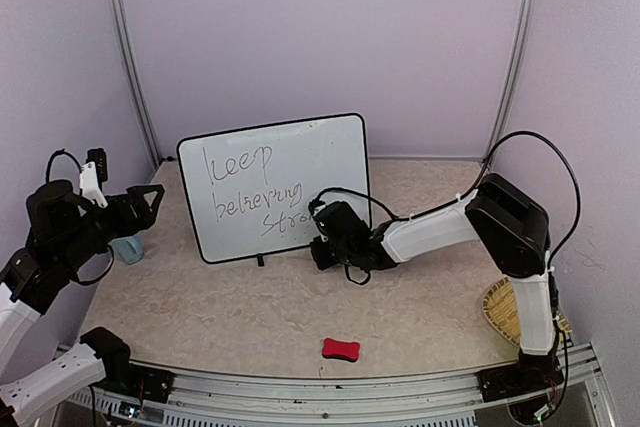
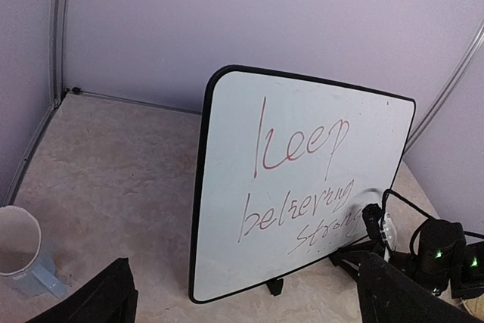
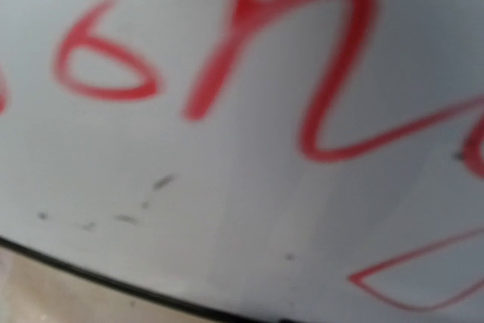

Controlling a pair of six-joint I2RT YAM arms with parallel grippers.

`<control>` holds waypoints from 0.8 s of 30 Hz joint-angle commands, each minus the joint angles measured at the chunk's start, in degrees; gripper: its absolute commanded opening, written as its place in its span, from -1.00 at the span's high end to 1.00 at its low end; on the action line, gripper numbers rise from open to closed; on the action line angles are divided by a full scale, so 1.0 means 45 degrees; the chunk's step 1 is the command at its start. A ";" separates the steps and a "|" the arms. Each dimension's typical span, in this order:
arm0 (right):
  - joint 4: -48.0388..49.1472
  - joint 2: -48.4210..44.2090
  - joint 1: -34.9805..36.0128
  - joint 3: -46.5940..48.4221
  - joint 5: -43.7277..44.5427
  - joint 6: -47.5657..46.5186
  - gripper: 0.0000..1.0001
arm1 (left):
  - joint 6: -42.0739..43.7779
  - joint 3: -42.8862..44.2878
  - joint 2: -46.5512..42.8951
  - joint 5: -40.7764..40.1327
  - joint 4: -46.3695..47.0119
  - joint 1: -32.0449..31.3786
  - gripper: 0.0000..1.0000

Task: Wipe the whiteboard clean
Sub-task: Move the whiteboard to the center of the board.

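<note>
The whiteboard (image 1: 275, 182) stands upright at the back middle of the table, black-framed, on small black feet. It bears red handwriting, "keep believing strong". My right gripper (image 1: 322, 235) is pressed up to the board's lower right corner, by the word "strong". The right wrist view shows only the whiteboard (image 3: 227, 209) very close, with red strokes and a few grey smudges, and none of its own fingers. Whether the right jaws hold anything does not show. My left gripper (image 1: 150, 205) hovers left of the board, open and holding nothing. In the left wrist view the whiteboard (image 2: 302, 187) faces it and the right gripper (image 2: 372, 225) shows at the board's corner.
A red eraser block (image 1: 340, 349) lies on the table near the front edge. A pale blue cup (image 1: 127, 247) stands under the left arm, and the same cup (image 2: 19, 251) shows at the left wrist view's lower left. A woven basket (image 1: 500, 309) sits at the right edge.
</note>
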 commanded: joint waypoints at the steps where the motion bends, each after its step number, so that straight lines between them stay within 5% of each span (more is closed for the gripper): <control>1: -0.0106 0.0462 0.0089 0.0367 0.0225 0.0167 0.71 | 0.0152 -0.0133 -0.0067 0.0005 0.0186 0.0088 -0.98; 5: -0.0037 0.0423 0.0080 0.0332 0.0316 0.0127 1.00 | 0.0142 -0.0145 -0.0060 -0.0008 0.0186 0.0089 -0.98; 24: 0.0964 -0.1411 -0.0392 -0.1804 -0.1509 -0.2597 1.00 | 0.0134 -0.0147 -0.0507 -0.0220 0.0197 0.0108 -0.98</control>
